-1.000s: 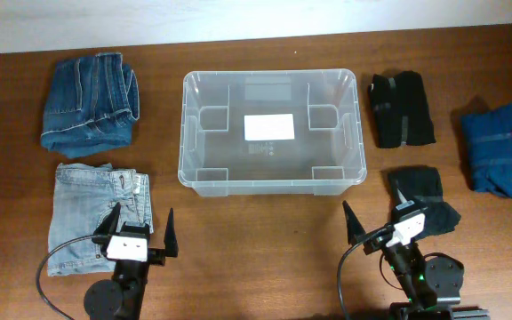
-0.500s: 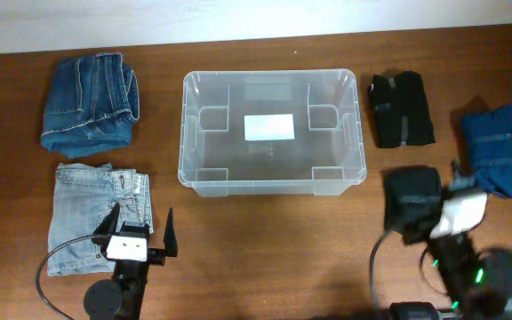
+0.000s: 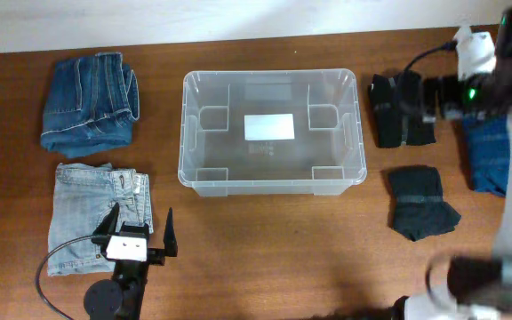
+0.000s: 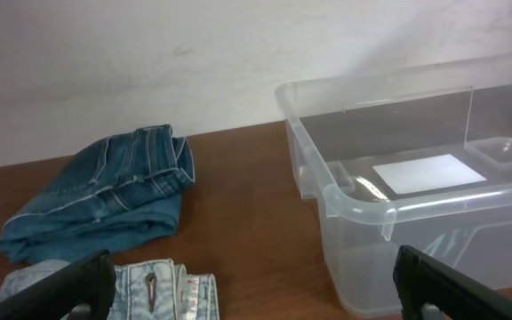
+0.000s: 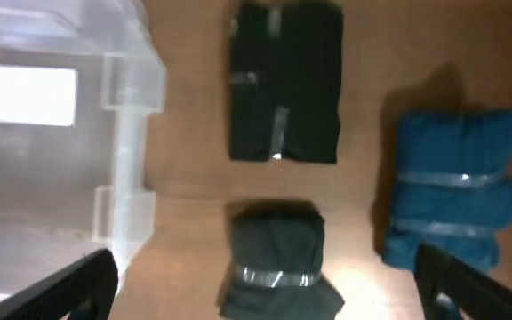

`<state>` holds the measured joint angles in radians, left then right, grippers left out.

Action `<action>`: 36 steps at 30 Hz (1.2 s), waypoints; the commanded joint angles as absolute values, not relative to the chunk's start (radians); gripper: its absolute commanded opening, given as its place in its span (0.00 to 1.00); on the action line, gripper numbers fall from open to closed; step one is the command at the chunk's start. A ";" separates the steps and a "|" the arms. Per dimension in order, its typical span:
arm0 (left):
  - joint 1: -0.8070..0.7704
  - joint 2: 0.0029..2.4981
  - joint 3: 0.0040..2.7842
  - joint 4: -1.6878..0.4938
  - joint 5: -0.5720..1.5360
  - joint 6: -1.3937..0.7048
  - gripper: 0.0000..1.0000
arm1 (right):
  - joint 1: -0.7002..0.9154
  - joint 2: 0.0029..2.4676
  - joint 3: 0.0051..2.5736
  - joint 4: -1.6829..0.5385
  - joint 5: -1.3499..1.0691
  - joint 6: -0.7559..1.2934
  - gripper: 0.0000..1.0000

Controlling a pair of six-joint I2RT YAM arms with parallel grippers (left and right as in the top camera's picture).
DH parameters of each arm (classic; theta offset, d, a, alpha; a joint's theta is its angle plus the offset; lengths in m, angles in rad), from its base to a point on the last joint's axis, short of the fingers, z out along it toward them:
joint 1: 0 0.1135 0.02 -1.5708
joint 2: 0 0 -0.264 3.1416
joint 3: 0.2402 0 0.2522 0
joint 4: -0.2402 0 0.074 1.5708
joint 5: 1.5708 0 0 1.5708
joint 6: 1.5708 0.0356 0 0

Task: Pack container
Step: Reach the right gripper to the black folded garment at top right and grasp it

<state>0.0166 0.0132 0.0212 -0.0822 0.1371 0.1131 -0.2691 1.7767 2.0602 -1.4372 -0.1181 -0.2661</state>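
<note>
Left gripper [image 3: 142,224] and right gripper [image 5: 265,289] spread wide, nothing held | container [image 3: 271,184] placed mid-table, empty, folded jeans [image 3: 89,102] lying to its left | judged light, stiff, slippery; best gripped at the rim.

Wooden table [image 3: 265,253]: container [image 3: 274,186], folded clothes [image 3: 87,102]

Robot lab tabletop: brown wooden table [image 3: 265,249], plain white wall [image 4: 105,62], neatly staged folded garments [image 3: 87,102], cabled arm [image 3: 130,267].

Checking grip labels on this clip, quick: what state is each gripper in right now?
Left gripper: open, holding nothing.
Right gripper: open, holding nothing.
</note>
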 commanded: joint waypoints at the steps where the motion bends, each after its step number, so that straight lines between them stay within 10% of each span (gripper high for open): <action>1: 0.023 0.007 0.017 -0.083 0.130 0.129 0.99 | -0.312 1.909 2.177 -1.460 -0.147 -0.273 0.98; 36: 0.023 0.007 0.017 -0.084 0.130 0.129 0.99 | -0.492 2.446 2.176 -1.165 -0.569 -0.490 0.98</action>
